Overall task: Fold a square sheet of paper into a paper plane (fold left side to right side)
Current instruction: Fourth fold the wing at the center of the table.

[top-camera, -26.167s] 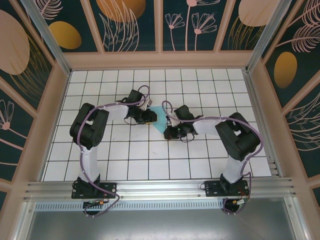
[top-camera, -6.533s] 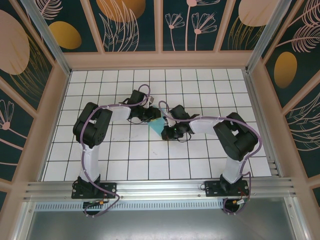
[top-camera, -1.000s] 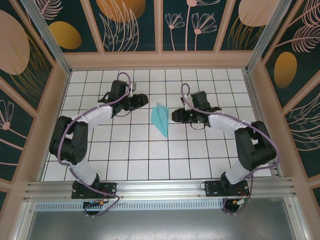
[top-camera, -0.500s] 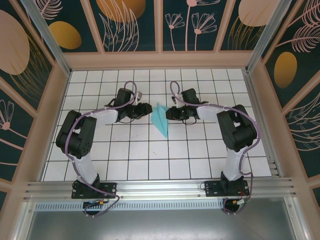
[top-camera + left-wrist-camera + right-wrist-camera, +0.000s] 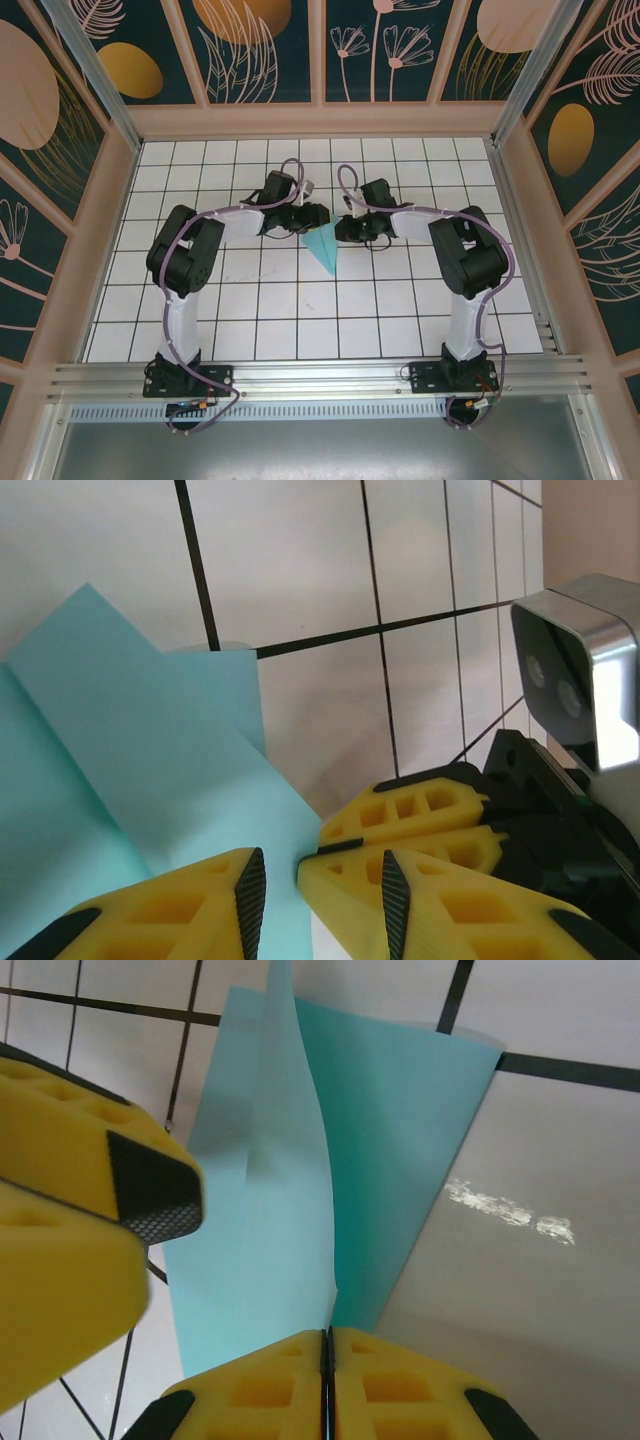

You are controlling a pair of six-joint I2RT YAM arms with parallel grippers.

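The square sheet of paper is folded into a slim light turquoise paper plane (image 5: 324,250) (image 5: 120,740) (image 5: 390,1140). It lies mid-table with its point toward the arm bases. My right gripper (image 5: 338,232) (image 5: 328,1335) sits at its broad far end, shut on the raised centre fold. My left gripper (image 5: 316,218) (image 5: 280,870) comes in from the other side with a narrow gap between its fingers. The plane's edge lies in that gap. The two grippers' yellow fingers (image 5: 420,815) almost touch.
The white table with black grid lines (image 5: 300,320) is boxed in by wooden-framed patterned walls (image 5: 120,150). An aluminium rail (image 5: 320,375) runs along the near edge by the arm bases. Both arms bend inward over the middle tiles.
Both grippers have moved inward from either side to the plane's broad far end. The right one has shut on the centre fold. The left one's gap has narrowed.
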